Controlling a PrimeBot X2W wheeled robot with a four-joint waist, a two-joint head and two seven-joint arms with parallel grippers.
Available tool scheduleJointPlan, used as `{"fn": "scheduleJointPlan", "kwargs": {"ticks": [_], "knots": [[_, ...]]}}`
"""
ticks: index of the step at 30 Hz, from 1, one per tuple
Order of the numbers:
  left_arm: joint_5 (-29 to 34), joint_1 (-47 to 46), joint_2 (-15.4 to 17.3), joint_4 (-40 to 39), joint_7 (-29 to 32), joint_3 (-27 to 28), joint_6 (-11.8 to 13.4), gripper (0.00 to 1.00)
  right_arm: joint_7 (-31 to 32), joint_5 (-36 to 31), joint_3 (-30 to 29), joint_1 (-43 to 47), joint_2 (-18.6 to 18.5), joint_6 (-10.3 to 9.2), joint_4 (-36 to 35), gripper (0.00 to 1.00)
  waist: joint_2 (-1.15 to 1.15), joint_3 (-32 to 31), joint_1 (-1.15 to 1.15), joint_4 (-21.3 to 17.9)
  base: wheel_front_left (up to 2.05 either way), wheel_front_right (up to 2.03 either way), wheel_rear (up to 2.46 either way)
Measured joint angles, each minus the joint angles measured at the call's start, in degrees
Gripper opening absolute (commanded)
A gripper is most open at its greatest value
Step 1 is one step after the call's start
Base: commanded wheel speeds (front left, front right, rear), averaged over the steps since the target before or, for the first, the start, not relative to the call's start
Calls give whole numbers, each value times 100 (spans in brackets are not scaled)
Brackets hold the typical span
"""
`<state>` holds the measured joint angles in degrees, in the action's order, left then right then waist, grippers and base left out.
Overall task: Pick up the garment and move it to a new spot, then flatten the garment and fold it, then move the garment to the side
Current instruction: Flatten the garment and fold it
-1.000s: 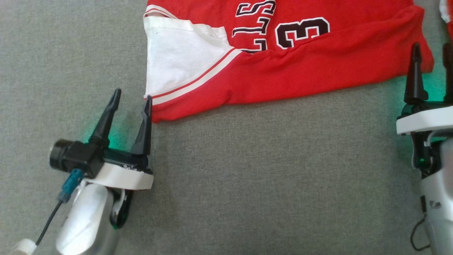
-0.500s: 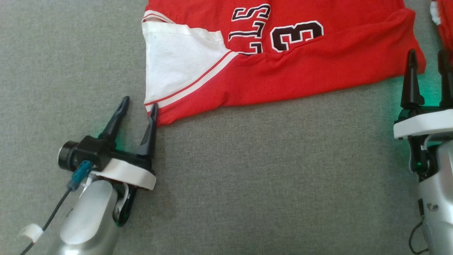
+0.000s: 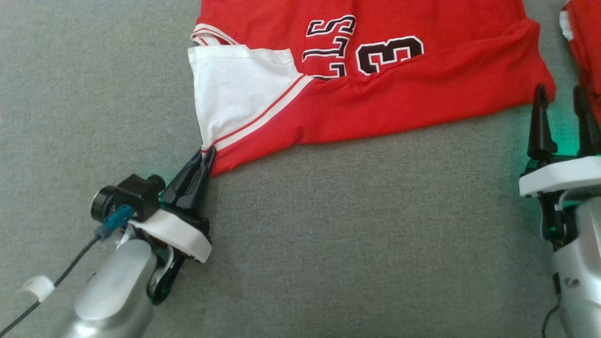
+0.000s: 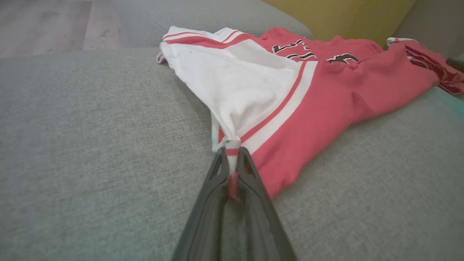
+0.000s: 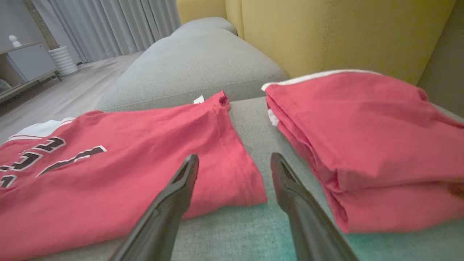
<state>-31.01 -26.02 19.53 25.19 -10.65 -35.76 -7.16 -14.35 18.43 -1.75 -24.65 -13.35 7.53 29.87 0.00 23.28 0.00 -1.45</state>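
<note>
**Two-arm grasp on a jersey: head and wrist views.** The garment (image 3: 385,103), a red jersey with black-and-white lettering, lies spread but rumpled on the grey sofa cushion (image 3: 328,244). One end lies just beside the folded stack (image 3: 584,42) of similar red cloth, with a narrow strip of cushion between them.

The left gripper (image 3: 209,157) sits at the end of the garment farthest from the folded stack. Its fingers are pressed together on the striped cuff (image 4: 232,146) of the white sleeve panel (image 3: 230,89), and the cloth is drawn to a taut point there. The right gripper (image 3: 560,91) stands at the gap between the garment and the folded stack. Its fingers are spread apart and hold nothing, and one fingertip is at the red corner (image 5: 250,188) nearest the stack.

**Handling, as judged.** The fabric looks thin, light and limp, so it will sag and drape from whatever points carry it. It is not fragile, though a single pinched layer may slip or stretch, and a one-point lift would bunch it. The sensible second hold is the red corner nearest the folded stack, taken through all its layers. That would let the near edge be tensioned between both grippers. The risk is catching the folded stack as well.
</note>
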Motion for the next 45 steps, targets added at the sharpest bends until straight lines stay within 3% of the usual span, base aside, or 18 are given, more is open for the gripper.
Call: {"fn": "scheduleJointPlan", "kwargs": {"ticks": [5, 11, 12, 13, 14, 24, 33, 43, 44, 45], "knots": [[-27, 16, 250, -216, 35, -33, -45, 0, 241, 280, 37, -197, -52, 0, 470, 100, 0, 42, 0, 33, 0, 0, 0], [-26, -4, 363, -402, 108, -54, -44, 0, 489, 524, 419, -694, -378, 0, 937, 96, 0, 135, 1, 117, 0, 0, 0], [-26, -7, 363, -408, 109, -63, -43, 0, 489, 581, 482, -719, -424, 0, 967, 61, 0, 136, 1, 141, 0, 0, 0], [-26, -8, 363, -410, 110, -73, -42, 0, 488, 654, 553, -718, -470, 0, 973, 15, 0, 133, 1, 164, 0, 0, 0], [-26, -7, 363, -410, 120, -78, -37, 0, 486, 728, 625, -711, -511, 0, 973, 0, 0, 121, 1, 178, 0, 0, 0], [-250, 298, 468, -635, 281, -58, 92, 0, 517, 1240, 1049, 1, -882, 0, 689, 0, 0, -134, 0, 175, 0, 0, 0], [-503, 1245, 814, -1685, 564, 5, 474, 0, 537, 1445, 1155, 856, -1274, 0, 99, 0, 0, -431, -1, 192, 0, 0, 0], [-732, 2580, 1218, -2871, 914, -68, 976, 0, 650, 1481, 900, 2186, -1435, 0, -658, 0, 0, -574, -1, 173, 0, 0, 0], [-732, 2630, 1233, -2916, 914, -75, 988, 0, 659, 1468, 870, 2228, -1434, 0, -695, 49, 0, -571, -1, 164, 0, 0, 0], [-732, 2644, 1235, -2933, 914, -79, 1022, 16, 691, 1452, 849, 2245, -1429, 0, -725, 93, 0, -569, -1, 155, 0, 0, 0]]}}
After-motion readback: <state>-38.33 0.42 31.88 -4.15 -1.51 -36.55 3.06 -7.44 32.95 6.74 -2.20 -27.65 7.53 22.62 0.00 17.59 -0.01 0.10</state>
